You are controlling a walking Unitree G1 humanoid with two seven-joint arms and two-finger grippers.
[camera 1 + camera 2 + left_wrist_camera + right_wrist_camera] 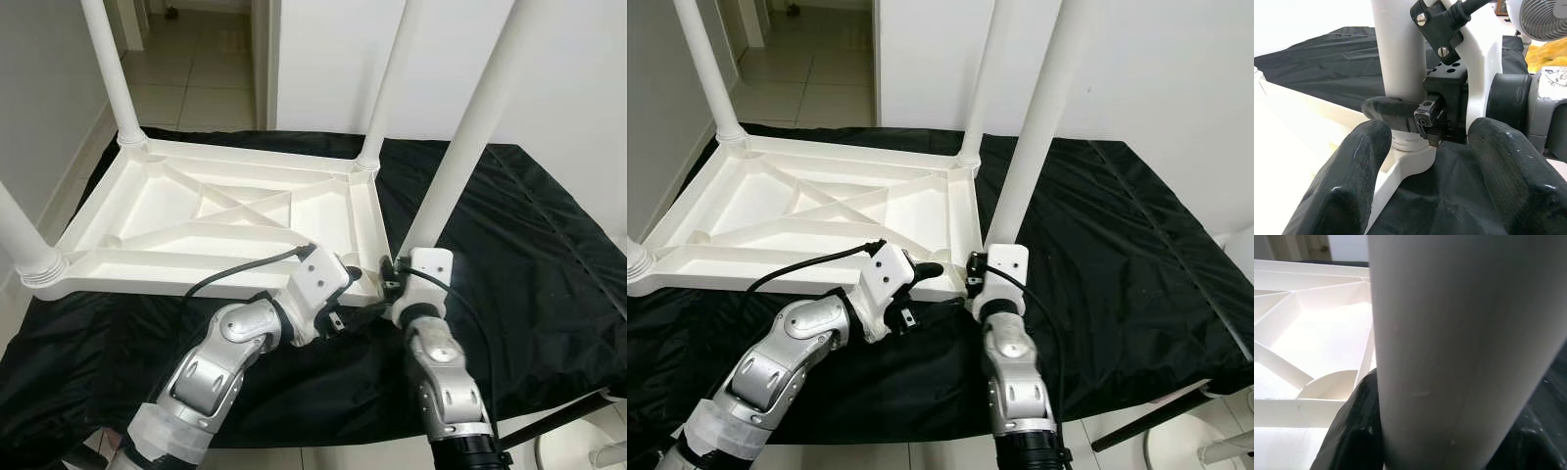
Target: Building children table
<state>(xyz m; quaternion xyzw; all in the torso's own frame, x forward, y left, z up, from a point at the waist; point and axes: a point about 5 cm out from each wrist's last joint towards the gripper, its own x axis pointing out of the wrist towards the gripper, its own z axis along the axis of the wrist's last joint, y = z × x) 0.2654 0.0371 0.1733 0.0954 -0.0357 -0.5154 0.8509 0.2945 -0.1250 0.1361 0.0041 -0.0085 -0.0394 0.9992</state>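
A white plastic children's table [225, 211] lies upside down on a black cloth, its legs pointing up. My right gripper [392, 276] is shut around the foot of the near right leg [470, 127], just above its corner socket. In the right wrist view the leg [1464, 333] passes between the black fingers [1354, 428]. My left gripper [1430, 161] is open beside that same corner, at the table's near edge. Its fingertips [1347, 176] face the leg [1398, 49] and the right gripper's finger [1386, 107] without touching them.
Three more legs stand in the other corners: far left [113, 69], far right [392, 78] and near left [24, 240]. The black cloth [529, 255] spreads to the right. A white wall stands behind, a tiled doorway [191, 69] at the back left, a fan [1542, 17] to the right.
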